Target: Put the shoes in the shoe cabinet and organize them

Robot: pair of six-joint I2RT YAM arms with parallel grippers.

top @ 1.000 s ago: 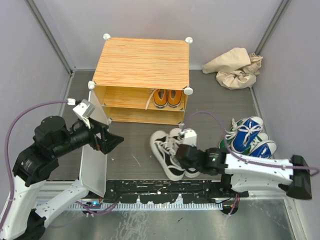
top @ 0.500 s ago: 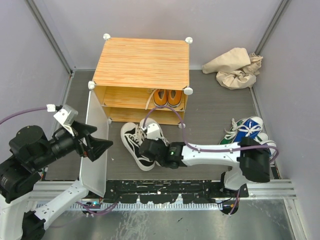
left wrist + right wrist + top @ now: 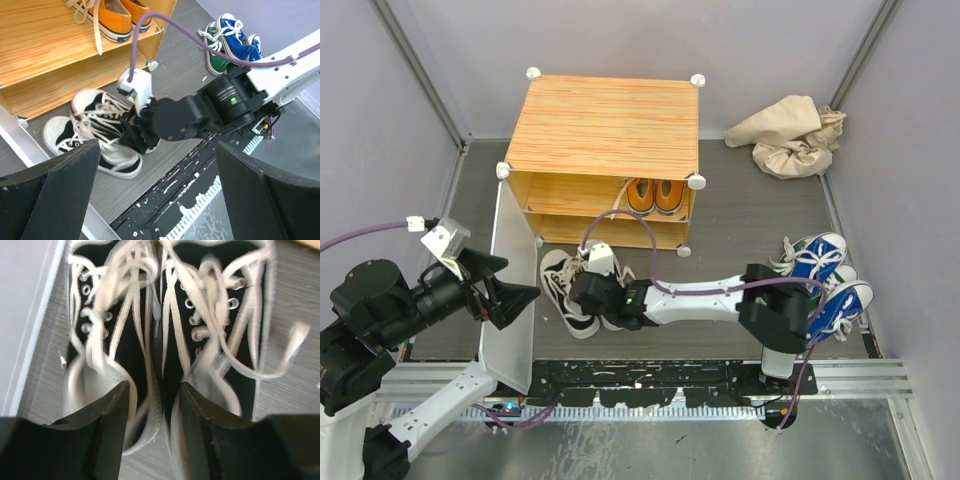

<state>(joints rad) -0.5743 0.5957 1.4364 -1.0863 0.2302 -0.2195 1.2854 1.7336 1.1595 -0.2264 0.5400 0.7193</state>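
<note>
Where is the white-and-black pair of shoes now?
In the top view, the white-and-black pair lies on the table left of centre, in front of the shoe cabinet beside its open white door.

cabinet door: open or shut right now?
Open. The white door stands swung out at the left of the shoe cabinet, so both shelves show, with the orange shoes on the upper one.

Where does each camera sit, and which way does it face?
Top external: above, behind the left arm and right arm, both showing; looks down on the shoe cabinet.
Left wrist: faces the right gripper at the white-and-black sneakers; own fingers show.
Right wrist: straight down into those sneakers; own fingers show.
All share the sneakers.
</note>
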